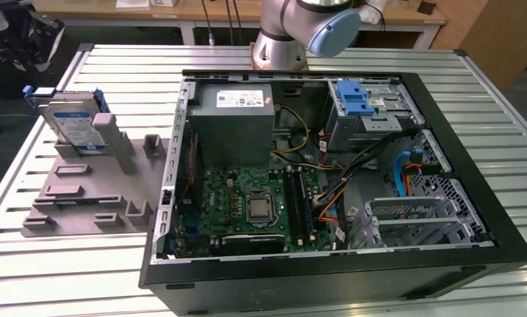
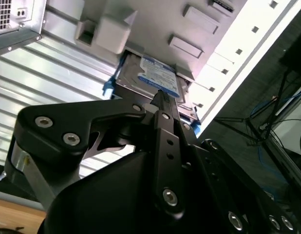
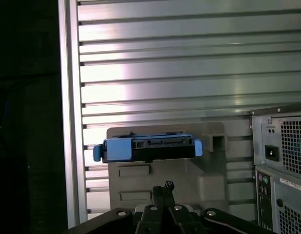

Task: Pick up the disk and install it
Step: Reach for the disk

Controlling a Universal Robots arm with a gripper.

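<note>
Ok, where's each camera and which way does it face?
Exterior view: above the table, looking down on the open computer and the disk; arm base shows.
First wrist view: on the wrist, faces the disk edge-on; gripper shows.
Second wrist view: on the wrist, faces the disk's label; gripper shows.
All three share the disk.

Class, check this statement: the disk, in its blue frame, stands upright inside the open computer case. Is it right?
No. The disk, in its blue frame, stands upright in the grey holder beside the open computer case, not inside it, as the exterior view shows.
</note>
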